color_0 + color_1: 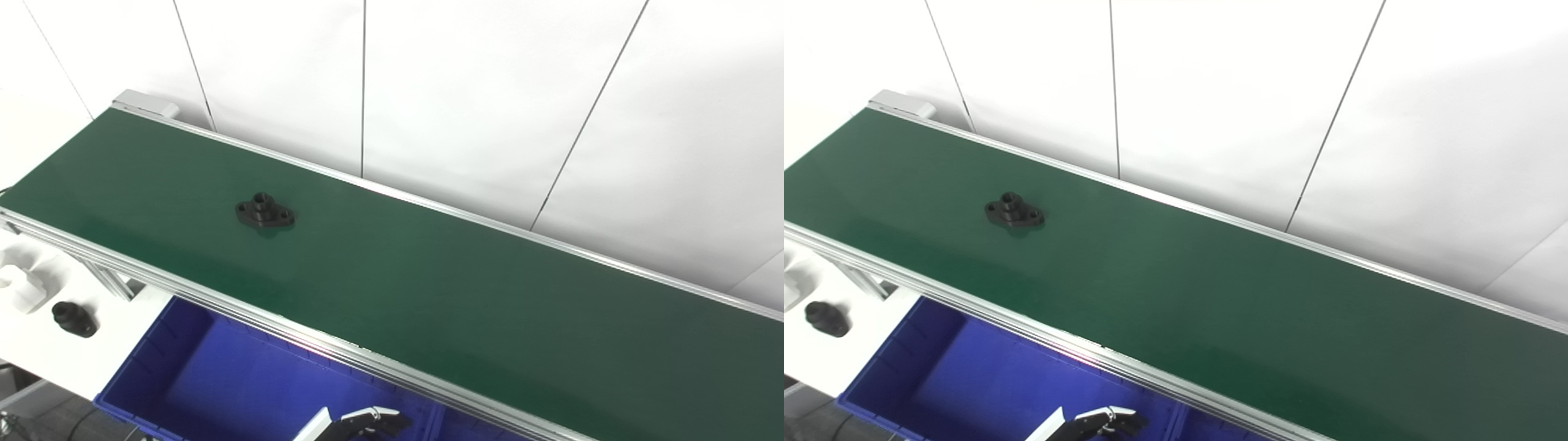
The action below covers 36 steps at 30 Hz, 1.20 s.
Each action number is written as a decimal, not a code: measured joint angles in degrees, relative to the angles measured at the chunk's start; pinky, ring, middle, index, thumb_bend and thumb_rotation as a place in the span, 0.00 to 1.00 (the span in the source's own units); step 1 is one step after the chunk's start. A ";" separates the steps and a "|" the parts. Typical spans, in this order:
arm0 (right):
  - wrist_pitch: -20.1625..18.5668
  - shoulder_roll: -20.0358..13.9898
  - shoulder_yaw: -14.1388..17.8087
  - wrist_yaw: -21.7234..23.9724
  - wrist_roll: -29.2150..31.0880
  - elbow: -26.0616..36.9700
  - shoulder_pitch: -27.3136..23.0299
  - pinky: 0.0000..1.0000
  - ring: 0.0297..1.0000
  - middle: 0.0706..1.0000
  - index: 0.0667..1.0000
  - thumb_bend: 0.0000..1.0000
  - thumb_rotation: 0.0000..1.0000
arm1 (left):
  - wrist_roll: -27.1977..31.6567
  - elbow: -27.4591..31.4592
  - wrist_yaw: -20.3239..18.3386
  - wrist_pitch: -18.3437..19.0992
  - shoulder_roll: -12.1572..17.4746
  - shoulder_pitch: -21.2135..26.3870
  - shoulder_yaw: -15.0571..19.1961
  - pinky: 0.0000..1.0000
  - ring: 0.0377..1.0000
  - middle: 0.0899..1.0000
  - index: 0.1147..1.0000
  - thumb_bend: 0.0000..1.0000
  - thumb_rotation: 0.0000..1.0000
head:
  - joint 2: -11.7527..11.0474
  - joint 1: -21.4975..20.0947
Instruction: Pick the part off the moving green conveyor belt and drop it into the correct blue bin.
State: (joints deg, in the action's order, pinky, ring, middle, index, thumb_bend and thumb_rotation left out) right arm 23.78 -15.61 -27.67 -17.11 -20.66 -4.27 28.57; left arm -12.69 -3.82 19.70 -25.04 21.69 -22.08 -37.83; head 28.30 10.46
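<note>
While one black part [264, 211] rides the conveyor belt [429, 288], one blue bin [245, 380] — one robot hand [367, 422], grip unclear.

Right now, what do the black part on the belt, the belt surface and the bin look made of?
Black part: matte black, crisp holes and a raised boss; probably moulded or printed plastic, but coated metal can't be ruled out.
Belt: smooth dark green with a soft sheen, likely PVC or rubber sheet; side rails look like brushed aluminium extrusion.
Bin: saturated blue, slightly glossy, ribbed walls; moulded plastic.
</note>
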 measured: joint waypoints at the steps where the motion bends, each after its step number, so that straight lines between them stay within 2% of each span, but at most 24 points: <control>1: 0.00 -0.01 -0.24 -0.27 0.05 -0.09 -0.09 0.73 0.83 0.86 0.83 0.78 0.25 | -0.01 -0.31 0.76 0.00 0.24 0.40 -0.67 0.65 0.73 0.76 0.72 0.82 0.28 | -0.17 -0.26; 6: 0.00 0.22 -0.28 -0.67 -0.57 -0.22 -0.07 0.75 0.84 0.86 0.84 0.76 0.26 | 0.44 -0.95 2.30 0.00 1.38 0.97 -2.40 0.65 0.72 0.76 0.72 0.82 0.26 | -0.62 -0.97; 12: 0.00 0.67 -0.11 -1.33 -1.41 -0.18 0.07 0.73 0.82 0.85 0.84 0.76 0.29 | 1.23 -0.95 3.34 0.00 2.08 1.60 -3.64 0.65 0.72 0.76 0.72 0.81 0.26 | 0.35 -4.39; 18: 0.01 0.09 -2.36 -5.65 -2.19 2.31 0.12 0.75 0.82 0.84 0.83 0.75 0.23 | 1.21 -0.90 5.18 0.00 3.10 1.82 -4.73 0.64 0.71 0.75 0.72 0.81 0.26 | 1.41 -7.39; 19: 0.03 -0.10 -2.83 -6.59 -2.72 2.90 0.10 0.68 0.78 0.82 0.80 0.76 0.23 | 1.17 -0.91 5.70 0.00 3.32 1.92 -4.91 0.65 0.71 0.75 0.72 0.81 0.26 | 1.41 -7.39; 23: 0.14 -1.63 -4.28 -11.83 -7.46 5.73 -0.21 0.58 0.72 0.77 0.76 0.78 0.25 | 0.99 -0.87 7.49 0.00 3.59 2.44 -5.69 0.64 0.71 0.74 0.71 0.82 0.25 | 2.19 -10.19; 26: 0.24 -1.74 -3.43 -12.78 -8.84 9.55 -0.56 0.56 0.70 0.75 0.76 0.78 0.27 | 0.99 -0.81 8.49 0.00 3.72 2.74 -6.34 0.64 0.71 0.74 0.70 0.82 0.26 | 2.46 -11.60; 30: 0.26 0.05 -1.37 -12.28 -9.77 13.12 -1.98 0.55 0.68 0.72 0.75 0.78 0.28 | 0.12 -0.77 9.39 0.00 3.99 2.76 -6.70 0.63 0.70 0.74 0.70 0.82 0.26 | 2.99 -14.24; 36: 0.01 1.58 4.48 -5.36 -8.63 20.26 -5.16 0.51 0.62 0.70 0.78 0.81 0.29 | 0.04 -0.70 9.60 0.00 4.46 2.90 -6.99 0.61 0.70 0.75 0.70 0.83 0.29 | 4.30 -17.84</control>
State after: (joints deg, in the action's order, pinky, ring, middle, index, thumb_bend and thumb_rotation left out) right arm 23.79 -14.03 -23.20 -22.47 -29.29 15.99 23.41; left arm -12.65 -4.52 29.30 -25.04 26.15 -19.18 -44.81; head 32.61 -7.38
